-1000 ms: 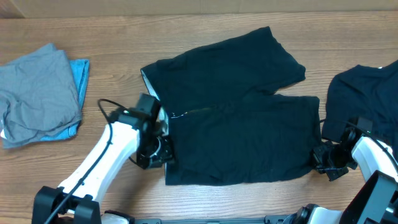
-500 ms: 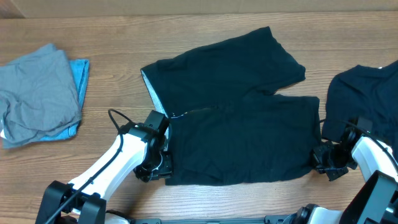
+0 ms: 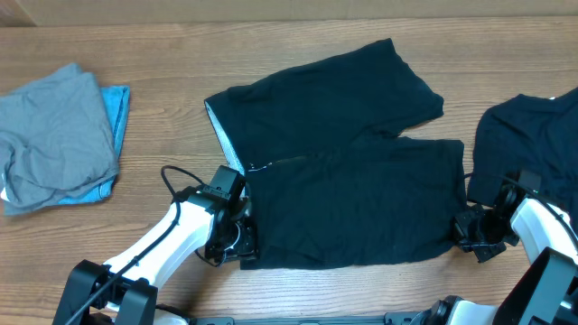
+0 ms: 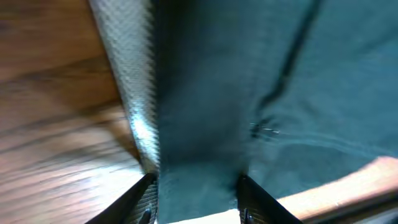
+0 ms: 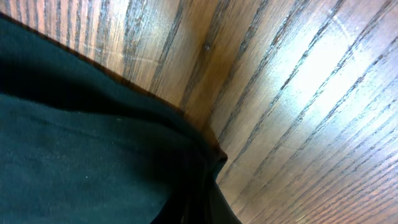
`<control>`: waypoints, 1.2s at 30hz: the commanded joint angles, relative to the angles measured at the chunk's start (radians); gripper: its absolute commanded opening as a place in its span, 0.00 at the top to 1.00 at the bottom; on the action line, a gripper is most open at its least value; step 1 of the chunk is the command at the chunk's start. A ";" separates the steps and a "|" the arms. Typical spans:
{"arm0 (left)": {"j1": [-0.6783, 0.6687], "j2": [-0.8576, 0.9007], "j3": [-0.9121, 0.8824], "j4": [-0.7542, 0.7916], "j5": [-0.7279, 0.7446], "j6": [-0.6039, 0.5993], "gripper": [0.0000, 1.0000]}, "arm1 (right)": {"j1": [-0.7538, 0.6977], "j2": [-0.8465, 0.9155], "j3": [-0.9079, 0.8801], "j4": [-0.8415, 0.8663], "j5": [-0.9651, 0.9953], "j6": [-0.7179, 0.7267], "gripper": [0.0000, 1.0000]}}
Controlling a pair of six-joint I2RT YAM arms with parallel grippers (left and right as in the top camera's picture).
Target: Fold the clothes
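Note:
The black pants (image 3: pixel 343 171) lie spread flat mid-table, waistband to the left and both legs pointing right. My left gripper (image 3: pixel 239 242) sits at the waistband's near corner. In the left wrist view its fingers (image 4: pixel 142 198) stand apart, open, with the black pants (image 4: pixel 199 112) filling the gap between them. At the near leg's hem my right gripper (image 3: pixel 465 230) is shut on the pants; the right wrist view shows the black fabric (image 5: pixel 74 155) drawn into the closed right gripper (image 5: pixel 211 205).
Another black garment (image 3: pixel 528 135) lies at the right edge, just behind my right arm. A grey piece (image 3: pixel 54 135) rests on a light-blue one (image 3: pixel 116 104) at the far left. Bare wooden table (image 3: pixel 163 90) shows between that pile and the pants.
My left gripper slid along the waistband toward the table's front edge, down to the near corner, and its jaws narrowed. The right gripper held still.

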 commanded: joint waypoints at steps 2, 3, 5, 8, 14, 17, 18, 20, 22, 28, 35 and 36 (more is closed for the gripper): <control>-0.005 -0.004 -0.006 0.004 0.070 0.075 0.55 | -0.005 0.007 -0.026 0.013 0.013 0.002 0.96; -0.005 -0.004 -0.006 0.003 0.070 0.075 0.57 | -0.005 0.007 -0.026 0.013 0.013 0.002 0.96; -0.005 -0.004 -0.006 0.000 0.071 0.075 0.75 | -0.005 0.007 -0.026 0.013 0.013 0.002 0.96; -0.005 -0.004 -0.006 -0.013 0.071 0.074 0.96 | -0.005 0.007 -0.026 0.009 0.014 0.002 0.96; -0.003 -0.004 0.021 -0.105 0.071 0.074 0.96 | -0.005 0.007 0.001 -0.032 0.033 0.002 0.96; -0.003 -0.005 0.063 -0.175 0.069 0.074 0.96 | -0.003 0.005 0.024 -0.055 0.036 0.002 0.96; -0.003 -0.006 0.078 -0.192 0.069 0.074 0.96 | -0.003 0.005 0.031 -0.060 0.035 0.002 0.96; -0.003 -0.014 0.105 -0.213 0.061 0.074 0.96 | 0.002 0.005 0.041 -0.070 0.035 0.002 0.96; -0.003 -0.024 0.123 -0.217 0.056 0.069 0.96 | 0.009 0.005 0.051 -0.079 0.032 0.002 0.96; -0.003 -0.055 0.168 -0.236 0.006 0.001 0.96 | 0.050 -0.020 0.107 -0.121 0.023 0.006 0.96; -0.003 -0.062 0.181 -0.293 -0.066 -0.045 0.96 | 0.120 -0.082 0.264 -0.280 0.021 0.024 0.96; -0.003 -0.067 0.181 -0.300 -0.097 -0.069 0.96 | 0.128 -0.092 0.288 -0.303 0.023 0.024 0.96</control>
